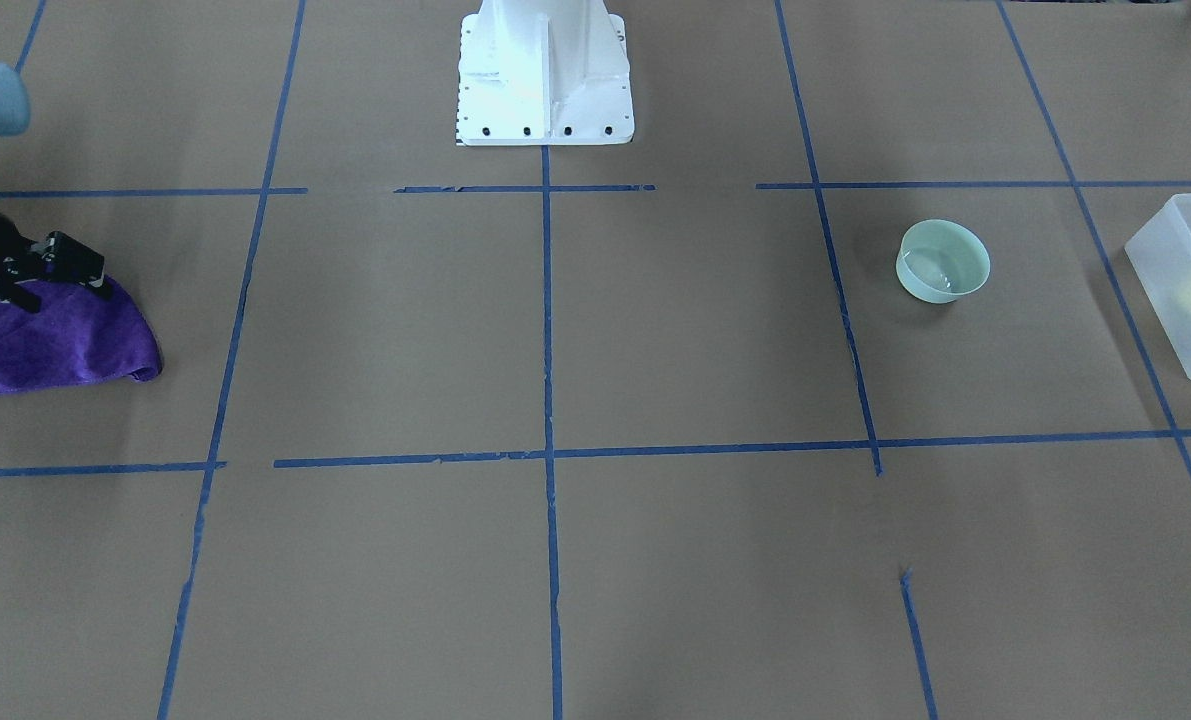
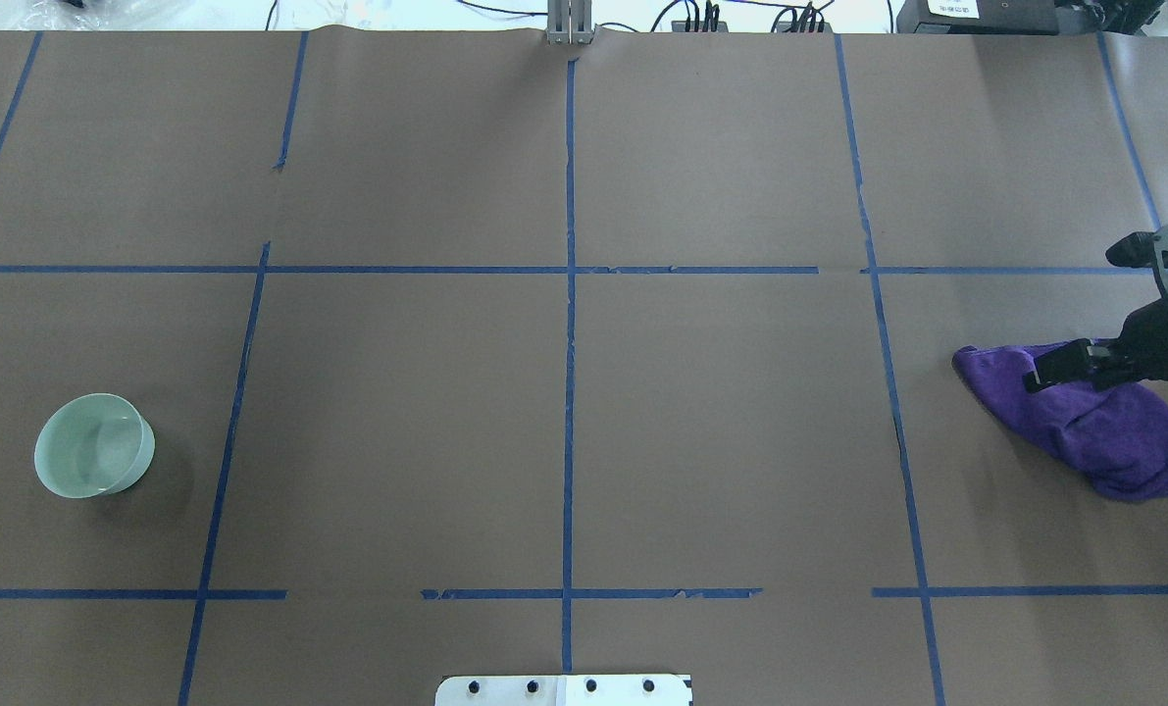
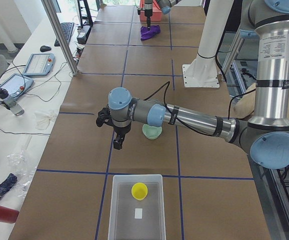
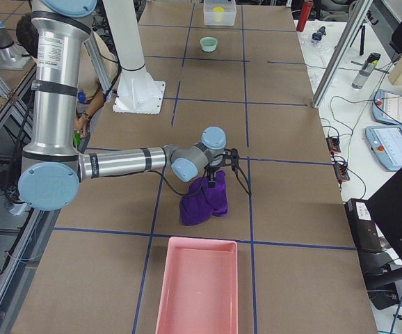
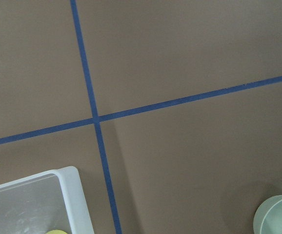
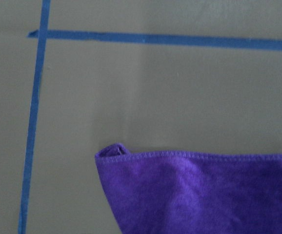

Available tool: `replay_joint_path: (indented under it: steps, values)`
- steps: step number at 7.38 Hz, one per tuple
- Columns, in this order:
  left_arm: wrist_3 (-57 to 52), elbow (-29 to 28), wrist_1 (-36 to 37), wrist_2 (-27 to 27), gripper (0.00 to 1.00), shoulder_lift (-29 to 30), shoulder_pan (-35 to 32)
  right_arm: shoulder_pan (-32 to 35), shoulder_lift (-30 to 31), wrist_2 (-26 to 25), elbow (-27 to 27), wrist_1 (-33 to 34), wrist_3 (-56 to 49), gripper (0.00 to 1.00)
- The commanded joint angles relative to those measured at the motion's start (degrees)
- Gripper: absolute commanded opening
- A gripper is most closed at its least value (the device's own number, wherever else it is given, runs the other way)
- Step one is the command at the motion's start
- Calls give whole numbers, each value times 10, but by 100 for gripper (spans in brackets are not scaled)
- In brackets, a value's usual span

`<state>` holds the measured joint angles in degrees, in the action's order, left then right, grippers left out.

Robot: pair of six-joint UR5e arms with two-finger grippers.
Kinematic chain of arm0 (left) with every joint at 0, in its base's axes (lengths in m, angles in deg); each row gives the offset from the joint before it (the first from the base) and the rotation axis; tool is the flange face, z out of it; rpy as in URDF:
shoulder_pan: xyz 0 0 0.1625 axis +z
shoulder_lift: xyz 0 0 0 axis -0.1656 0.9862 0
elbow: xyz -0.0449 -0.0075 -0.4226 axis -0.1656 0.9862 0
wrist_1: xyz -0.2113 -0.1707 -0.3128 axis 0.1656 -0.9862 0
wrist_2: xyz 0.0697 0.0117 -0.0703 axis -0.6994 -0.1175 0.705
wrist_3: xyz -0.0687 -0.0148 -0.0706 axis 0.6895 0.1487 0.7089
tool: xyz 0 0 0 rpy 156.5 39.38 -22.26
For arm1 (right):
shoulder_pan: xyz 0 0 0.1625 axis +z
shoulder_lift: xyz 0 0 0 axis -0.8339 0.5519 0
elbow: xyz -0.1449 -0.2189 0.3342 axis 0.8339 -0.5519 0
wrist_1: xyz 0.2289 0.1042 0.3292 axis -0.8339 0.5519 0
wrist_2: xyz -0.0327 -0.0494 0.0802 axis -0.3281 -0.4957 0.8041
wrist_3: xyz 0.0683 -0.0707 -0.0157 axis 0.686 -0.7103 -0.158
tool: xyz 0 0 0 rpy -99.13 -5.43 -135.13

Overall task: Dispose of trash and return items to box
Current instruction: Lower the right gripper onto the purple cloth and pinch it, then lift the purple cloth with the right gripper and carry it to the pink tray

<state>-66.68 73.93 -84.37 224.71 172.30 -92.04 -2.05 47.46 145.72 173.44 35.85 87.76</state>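
Left pincer [image 3: 117, 144] cannot be told open or shut, right pincer [image 2: 1059, 369] is open, the yellow cup [image 3: 139, 190] is put in the box [image 3: 152, 227], but the green bowl [image 2: 94, 445] and purple cloth [image 2: 1113, 431] are left out.

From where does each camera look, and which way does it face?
Front-facing: across the table, facing the robot's base; right gripper at its left edge.
Overhead: behind the robot, looking forward and down; right gripper at the purple cloth.
Exterior left: the table's left end; left arm near, box nearest.
Exterior right: the right end; right arm near, pink tray nearest.
Left wrist: down on box corner and green bowl; no gripper shows.
Right wrist: down on the cloth's edge.
Shared: front-facing and overhead both show bowl and cloth, sides swapped.
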Motion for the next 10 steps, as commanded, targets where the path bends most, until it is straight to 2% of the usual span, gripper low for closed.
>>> replay_joint_path:
  steps: [1, 2, 3, 4, 5, 8, 9, 10]
  values:
    - [16, 6, -41, 2, 100, 1, 19, -49, 29, -52, 18, -2, 42, 100]
    - [32, 6, -49, 1, 100, 1, 21, -58, 28, -57, 17, -2, 45, 100]
    - [33, 6, -63, -1, 100, 1, 30, -69, 26, -92, 12, -2, 45, 88]
    - [34, 6, -68, -2, 100, 1, 32, -69, 26, -102, 10, -2, 45, 8]
    - [41, 6, -68, -2, 100, 1, 33, -69, 26, -103, 6, -2, 45, 0]
    - [48, 6, -79, 0, 100, -3, 37, -60, 28, -93, 19, -3, 38, 0]
    - [52, -1, -78, 0, 100, -4, 48, -14, 35, -62, 46, 3, 38, 0]
    - [93, -2, -79, -2, 100, -5, 55, 82, 45, 35, 60, 5, 30, 0]
